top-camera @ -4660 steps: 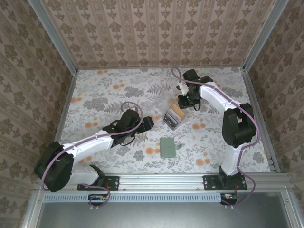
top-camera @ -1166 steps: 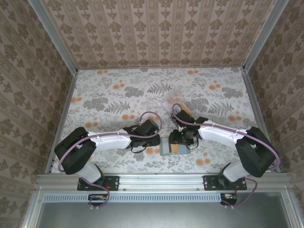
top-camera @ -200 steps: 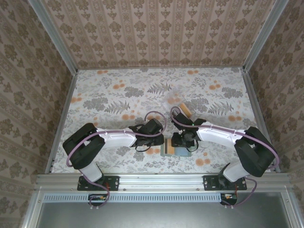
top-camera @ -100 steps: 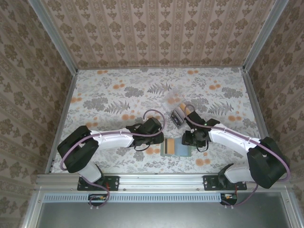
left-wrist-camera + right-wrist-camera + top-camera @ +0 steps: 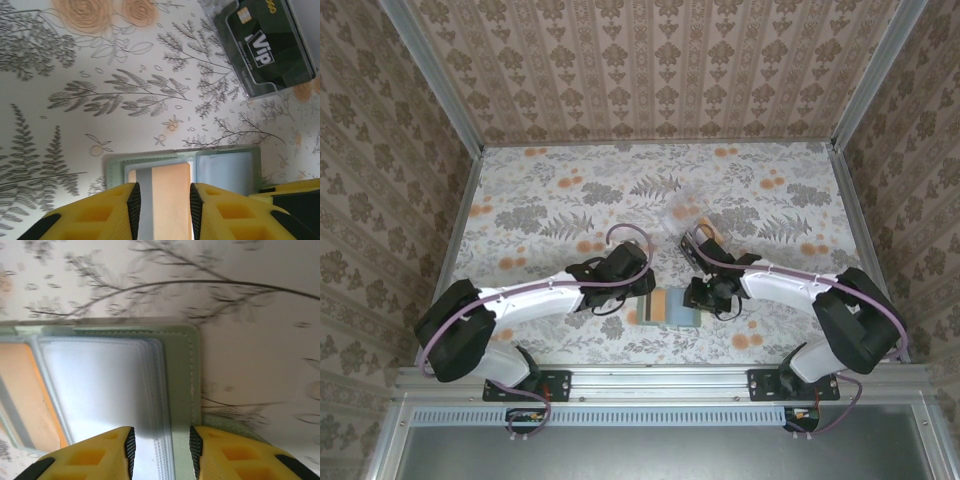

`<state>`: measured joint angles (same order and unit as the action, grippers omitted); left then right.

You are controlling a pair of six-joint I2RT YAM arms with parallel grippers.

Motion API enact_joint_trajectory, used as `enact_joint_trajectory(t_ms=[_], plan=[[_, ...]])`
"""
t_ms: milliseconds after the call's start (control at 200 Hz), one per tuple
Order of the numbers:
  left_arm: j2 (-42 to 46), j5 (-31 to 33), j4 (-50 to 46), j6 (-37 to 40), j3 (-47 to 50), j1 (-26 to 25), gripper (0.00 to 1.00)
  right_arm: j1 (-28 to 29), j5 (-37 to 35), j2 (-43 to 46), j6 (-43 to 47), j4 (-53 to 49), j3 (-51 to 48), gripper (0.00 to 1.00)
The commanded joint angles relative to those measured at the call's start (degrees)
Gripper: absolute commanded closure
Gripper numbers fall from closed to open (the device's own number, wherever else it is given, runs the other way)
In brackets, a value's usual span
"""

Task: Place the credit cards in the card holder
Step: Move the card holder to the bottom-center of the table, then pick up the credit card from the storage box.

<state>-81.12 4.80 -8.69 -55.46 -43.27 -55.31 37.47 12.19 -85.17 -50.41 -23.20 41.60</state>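
**Desk:** Where does the card holder (image 5: 686,314) lie?

**Photographer:** Open and flat, near the middle of the table's (image 5: 540,215) near edge. An orange card (image 5: 167,182) already sits in its left half. A black card (image 5: 270,47) waits in the clear box (image 5: 692,222), toward the table's centre.

**Desk:** And the two arms?

**Photographer:** The left gripper (image 5: 163,191) hangs over the orange card with its jaws partly apart and nothing between them. The right gripper (image 5: 161,434) stands partly apart over the holder's right-hand edge, and it is empty too.

**Desk:** How will the cards handle?

**Photographer:** Probably light, stiff and slick, and thin enough that one lying flat is hard to lift. A pinch across a short edge looks best, followed by a shallow slide into a slot. The holder looks soft and may shift, so one arm should pin it.

**Desk:** The setting?

**Photographer:** A floral-print tabletop, framed by aluminium rails (image 5: 430,90) and walled in striped wallpaper (image 5: 650,70).
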Motion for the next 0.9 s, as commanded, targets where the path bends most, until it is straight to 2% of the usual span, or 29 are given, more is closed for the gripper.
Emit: enact_joint_trajectory(t_ms=[0, 90, 195, 345, 420, 495, 570, 630, 695, 760, 895], plan=[[2.2, 1.2, -2.0, 0.7, 1.2, 0.8, 0.65, 1.4, -1.0, 0.1, -2.6, -0.1, 2.2, 0.59], [2.9, 1.2, -1.8, 1.1, 1.1, 1.3, 0.62, 0.8, -8.3, 5.0, 2.4, -7.1, 5.3, 0.55], [3.1, 0.5, -0.9, 1.8, 0.4, 2.3, 0.57, -1.9, -14.7, 10.0, 11.3, -15.4, 10.3, 0.41], [1.8, -1.5, 1.1, 2.6, -1.2, 4.6, 0.52, -7.2, -14.3, 7.7, 22.6, -23.1, 20.9, 0.33], [1.4, -2.0, 2.2, 3.1, -1.9, 5.4, 0.5, -7.4, -17.6, 5.9, 24.8, -25.6, 25.7, 0.31], [1.0, -2.5, 2.5, 3.4, -2.6, 6.5, 0.46, -7.4, -20.2, 3.2, 26.9, -24.9, 28.6, 0.29], [0.8, -3.0, 2.9, 4.0, -3.2, 7.5, 0.46, -7.4, -18.8, 2.5, 33.4, -20.9, 29.1, 0.25], [0.6, -3.4, 3.0, 4.4, -3.5, 8.3, 0.45, -7.9, -18.2, 0.7, 35.7, -22.3, 30.9, 0.19], [0.5, -3.9, 3.3, 4.9, -3.7, 8.9, 0.44, -8.4, -18.3, -2.3, 36.8, -25.1, 34.2, 0.2], [0.4, -4.2, 3.6, 5.2, -3.8, 9.5, 0.43, -8.5, -20.3, -5.5, 37.8, -26.8, 36.5, 0.31], [-0.1, -5.2, 4.2, 5.3, -3.9, 10.5, 0.42, -8.5, -25.3, -12.6, 38.5, -31.3, 41.7, 0.45]])
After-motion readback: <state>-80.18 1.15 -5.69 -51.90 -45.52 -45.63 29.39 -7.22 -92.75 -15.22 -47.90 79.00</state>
